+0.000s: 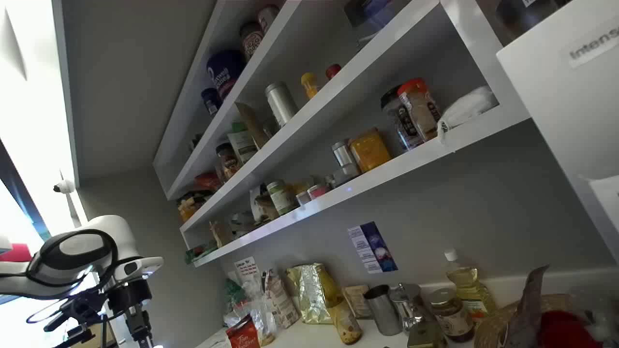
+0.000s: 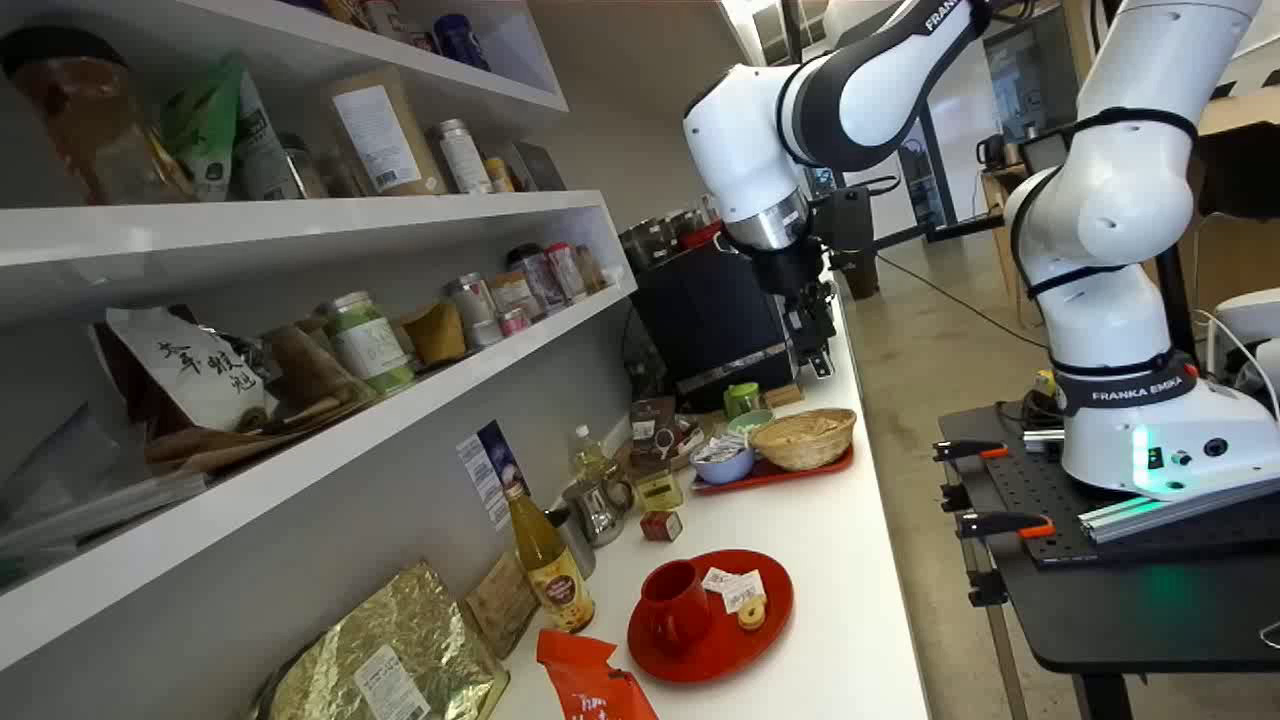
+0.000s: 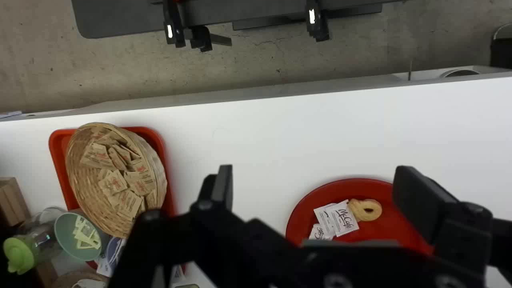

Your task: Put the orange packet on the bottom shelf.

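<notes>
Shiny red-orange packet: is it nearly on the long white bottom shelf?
Nothing looks done: the packet is on the white counter. Nothing is in hand: the black two-fingered pincer is open and empty. Grasping, lifting and placing the packet on the bottom shelf remain.

In exterior view: orange packet (image 2: pixel 593 683) at bottom, smooth, slight sheen; bottom shelf (image 2: pixel 300 478) smooth, faintly glossy; foil bag (image 2: pixel 370 618) at lower left crinkled, shiny; mug (image 2: pixel 672 605) and plate (image 2: pixel 765 632) glossy. In exterior view: metal pitcher (image 1: pixel 384 311), dull sheen. Wrist view: wicker basket (image 3: pixel 157 170) at left, rough-woven; paper sachets (image 3: pixel 114 183); concrete floor (image 3: pixel 120 72) at top, matt; gripper (image 3: pixel 314 177) matt.
</notes>
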### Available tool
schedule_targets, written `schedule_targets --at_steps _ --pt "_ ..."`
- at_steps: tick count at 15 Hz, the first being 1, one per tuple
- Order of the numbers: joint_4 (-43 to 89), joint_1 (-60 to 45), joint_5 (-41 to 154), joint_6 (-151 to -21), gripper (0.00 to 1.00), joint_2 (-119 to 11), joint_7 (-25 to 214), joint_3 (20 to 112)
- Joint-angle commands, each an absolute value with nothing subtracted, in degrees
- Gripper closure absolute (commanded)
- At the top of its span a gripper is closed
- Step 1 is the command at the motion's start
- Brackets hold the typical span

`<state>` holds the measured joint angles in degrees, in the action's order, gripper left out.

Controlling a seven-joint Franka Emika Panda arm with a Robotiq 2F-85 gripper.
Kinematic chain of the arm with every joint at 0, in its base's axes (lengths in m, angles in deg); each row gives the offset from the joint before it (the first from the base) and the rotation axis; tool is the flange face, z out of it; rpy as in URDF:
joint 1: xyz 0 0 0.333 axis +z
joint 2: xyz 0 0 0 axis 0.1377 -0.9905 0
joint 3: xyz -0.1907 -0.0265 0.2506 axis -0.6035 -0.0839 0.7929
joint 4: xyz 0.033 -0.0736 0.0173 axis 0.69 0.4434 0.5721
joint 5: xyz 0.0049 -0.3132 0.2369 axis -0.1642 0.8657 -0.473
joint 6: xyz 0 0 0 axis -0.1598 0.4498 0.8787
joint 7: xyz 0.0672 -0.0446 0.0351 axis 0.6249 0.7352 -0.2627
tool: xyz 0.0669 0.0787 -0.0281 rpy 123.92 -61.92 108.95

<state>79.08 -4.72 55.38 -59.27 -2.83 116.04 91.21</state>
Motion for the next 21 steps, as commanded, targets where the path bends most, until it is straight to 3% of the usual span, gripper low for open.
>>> schedule_targets --at_steps 1,12,21 --pt "79.00 -3.32 56.14 -59.17 0.00 -3.16 116.74 89.96" --pt "79.53 -3.29 56.07 -60.66 0.00 -3.89 116.57 89.55" --pt "77.75 -1.41 58.36 -81.12 0.00 -22.94 117.62 91.96"
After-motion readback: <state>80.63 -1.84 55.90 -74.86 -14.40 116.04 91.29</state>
